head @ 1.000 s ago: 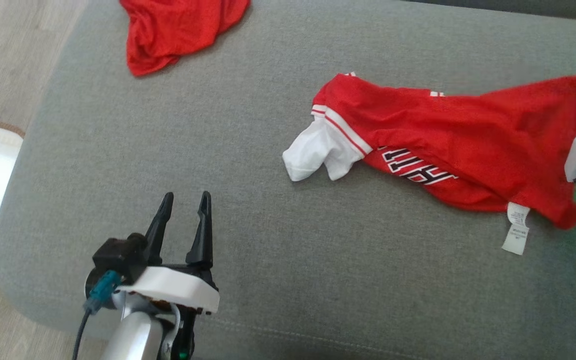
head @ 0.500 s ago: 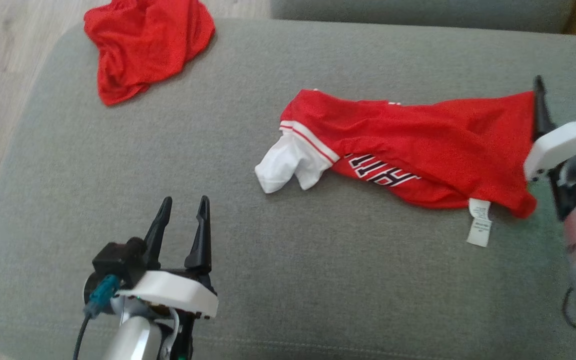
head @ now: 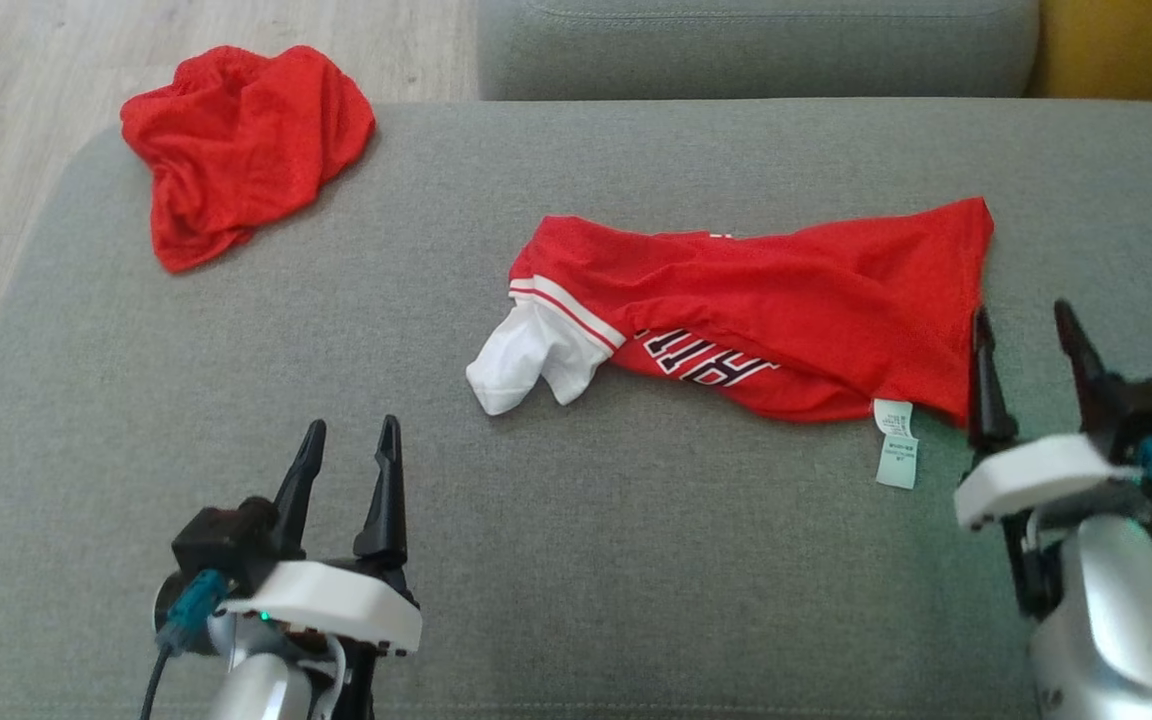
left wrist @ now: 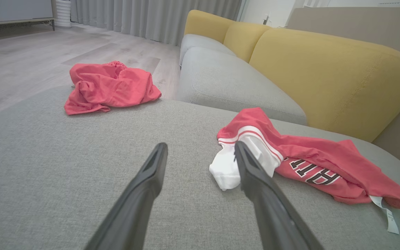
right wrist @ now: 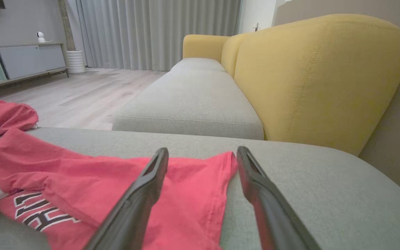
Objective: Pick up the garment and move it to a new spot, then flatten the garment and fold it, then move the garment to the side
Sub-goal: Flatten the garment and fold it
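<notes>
Task garment: a red jersey (head: 756, 300) (left wrist: 311, 163) (right wrist: 82, 173) with dark lettering is seen lying crumpled lengthwise on the grey sofa cushion (head: 636, 560), between the two sets of jaws and ahead of both.
White sleeve: the sleeve (head: 521, 360) (left wrist: 226, 168) is seen at the jersey's left end, ahead of the left jaws and off to their right, apart from them in the head view.
Care label: a white label (head: 896, 455) (left wrist: 387, 213) is seen hanging from the near edge of the jersey, just left of the right jaws.
Other garment: a second red cloth (head: 236, 140) (left wrist: 109, 88) (right wrist: 2, 116) is bunched at the cushion's far left corner, well ahead of the left jaws and apart from the jersey.
Surroundings: a yellow backrest (left wrist: 325, 69) (right wrist: 318, 76) and a further grey seat cushion (head: 756, 45) (right wrist: 193, 104) are seen beyond the jersey; a wooden floor (head: 26, 110) lies to the left.
In the way: nothing is seen between either set of jaws and the jersey.
Left jaws: held apart over bare cushion, with nothing gripped or touched.
Right jaws: spread wide, with nothing clamped; the jersey's hem corner is seen in the gap ahead of the fingers (right wrist: 144, 189), and the left finger (head: 981, 375) is lined up with the hem edge. Whether it touches the cloth cannot be told.
</notes>
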Motion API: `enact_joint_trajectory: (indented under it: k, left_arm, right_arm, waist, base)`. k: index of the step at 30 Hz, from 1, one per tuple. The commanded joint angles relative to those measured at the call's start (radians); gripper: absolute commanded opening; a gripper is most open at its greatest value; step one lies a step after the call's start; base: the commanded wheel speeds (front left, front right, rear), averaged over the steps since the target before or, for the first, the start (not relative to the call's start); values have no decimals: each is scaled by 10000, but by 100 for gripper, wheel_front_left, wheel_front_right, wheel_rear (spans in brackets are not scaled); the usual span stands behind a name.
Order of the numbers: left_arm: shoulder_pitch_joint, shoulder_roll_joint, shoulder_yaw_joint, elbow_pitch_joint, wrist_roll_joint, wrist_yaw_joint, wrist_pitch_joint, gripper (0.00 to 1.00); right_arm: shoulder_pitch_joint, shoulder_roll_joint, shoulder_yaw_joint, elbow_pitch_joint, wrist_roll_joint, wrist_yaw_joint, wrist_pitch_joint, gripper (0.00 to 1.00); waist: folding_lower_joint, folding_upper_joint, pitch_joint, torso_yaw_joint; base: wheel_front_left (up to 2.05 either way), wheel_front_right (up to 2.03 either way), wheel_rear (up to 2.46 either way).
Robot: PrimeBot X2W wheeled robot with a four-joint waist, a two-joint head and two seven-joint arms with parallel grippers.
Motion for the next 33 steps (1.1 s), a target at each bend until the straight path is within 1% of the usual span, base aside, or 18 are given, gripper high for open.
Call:
enact_joint_trajectory:
  k: [1,5,9,13,17,20,23,29,33]
  left_arm:
    - [-250,18,352,-223,67,14,-124,100]
    - [-329,18,382,-100,92,7,-124,100]
    - [-435,18,321,60,126,-44,-124,100]
    - [-665,18,105,364,273,-171,-124,100]
    - [-1157,18,-312,845,456,-333,-124,100]
    - [-1721,18,-666,1414,572,-439,-124,100]
    - [-2371,18,-937,2303,706,-465,-124,100]
    - [-3430,18,-1162,3899,739,-502,-124,100]
    - [-3877,18,-875,4520,751,-241,-124,100]
  right_arm:
    - [-77,85,233,-571,46,71,-136,100]
    - [642,214,284,-1224,235,71,-136,100]
    - [1082,228,611,-1593,995,71,-136,100]
    - [1227,230,859,-1911,1273,71,-137,100]
    - [1203,231,898,-2299,1300,71,-136,100]
    - [1154,231,1002,-2506,1332,71,-124,100]
    - [1090,232,1164,-2663,1405,71,-122,100]
    - [956,232,1217,-2926,1465,71,-127,100]
    - [899,232,1083,-2993,1439,71,-130,100]
  waist:
    - [2,0,4,-42]
    - [2,0,26,-118]
    - [2,0,80,-172]
    - [2,0,193,-245]
    - [2,0,356,-389]
    - [2,0,541,-573]
    - [2,0,771,-844]
    - [2,0,1280,-1447]
    - [2,0,1536,-1723]
  base:
    - [0,0,0]
    - [0,0,0]
    - [0,0,0]
    - [0,0,0]
    - [0,0,0]
    - [0,0,0]
    - [0,0,0]
    - [0,0,0]
    - [0,0,0]
